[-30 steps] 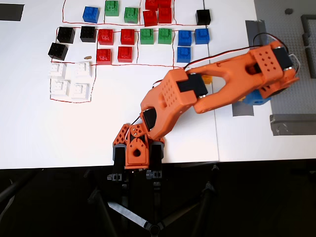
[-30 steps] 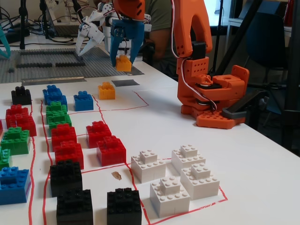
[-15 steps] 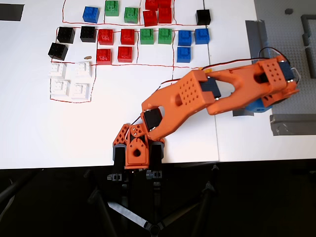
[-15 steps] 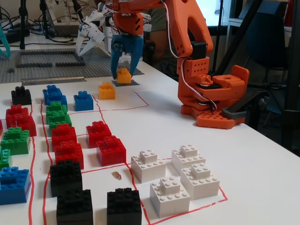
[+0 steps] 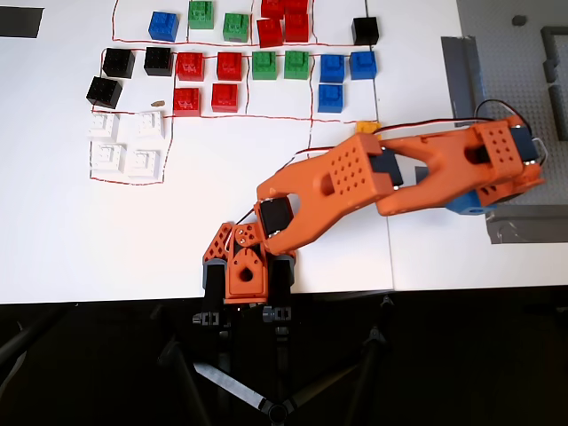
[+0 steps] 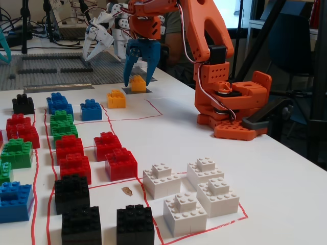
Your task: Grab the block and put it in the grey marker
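While I watched from my remote station, the small yellow-orange plastic block with a raised square stud point(image 6: 137, 83) sat upright on the flat mid-grey square tape patch point(image 6: 129, 90), stud facing straight up. It looked roughly cubic, so I couldn't pick a long axis. In the fixed view its faces ran about square to the patch edges.

My blue two-finger claw point(image 6: 137, 80) hung over it, tips pointing down, one finger point(image 6: 129, 69) on the block's left and the other on its right in the fixed view. Fingers were spread; I saw a gap on the left side, while on the right I couldn't tell if the finger touched. The block rested on the patch, low between the fingertips.

In the overhead view the orange 3D-printed arm with perforated panels point(image 5: 355, 177) covered the claw, block and patch; only a blue part showed under the wrist.

A second yellow-orange studded block point(image 6: 116, 98) stood just nearer the camera in the fixed view, inside a thin red outline point(image 6: 153, 107) on the smooth white tabletop point(image 6: 265, 173). In the overhead view a sliver of it peeked past the arm point(image 5: 367, 128).

All bricks were glossy moulded plastic with studs: the blue bricks point(image 6: 91, 109), the red bricks point(image 6: 120, 163), the white bricks point(image 6: 184, 214), the black bricks point(image 6: 135, 224) and the green bricks point(image 6: 61, 122). A grey studded baseplate point(image 6: 56, 69) lay behind the patch.
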You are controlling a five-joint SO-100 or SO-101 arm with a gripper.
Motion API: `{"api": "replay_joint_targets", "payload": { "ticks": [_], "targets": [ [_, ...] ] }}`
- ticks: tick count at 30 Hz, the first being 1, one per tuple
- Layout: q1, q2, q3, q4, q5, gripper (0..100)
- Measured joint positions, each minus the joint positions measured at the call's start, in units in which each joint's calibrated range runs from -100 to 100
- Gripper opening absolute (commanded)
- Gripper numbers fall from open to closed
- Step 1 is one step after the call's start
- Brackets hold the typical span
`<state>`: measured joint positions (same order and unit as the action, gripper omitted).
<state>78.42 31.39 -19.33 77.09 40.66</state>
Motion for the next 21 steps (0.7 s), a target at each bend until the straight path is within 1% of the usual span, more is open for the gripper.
{"api": "replay_joint_targets", "payload": {
  "ticks": [4, 6, 8, 12, 14, 17, 21],
  "targets": [
    [0.0, 0.1, -1.4, 0.9, 0.6, 36],
    [-0.2, 0.1, -2.8, 2.2, 1.0, 37],
    [-0.3, 0.1, -3.9, 5.4, 1.0, 35],
    [-0.1, -0.1, -3.9, 11.6, 1.0, 28],
    [0.0, -0.3, -6.7, 14.6, 1.0, 24],
    [-0.1, -6.4, -7.5, 17.8, 0.9, 16],
    [-2.4, -15.9, -7.4, 19.9, -1.0, 3]
  ]
}}
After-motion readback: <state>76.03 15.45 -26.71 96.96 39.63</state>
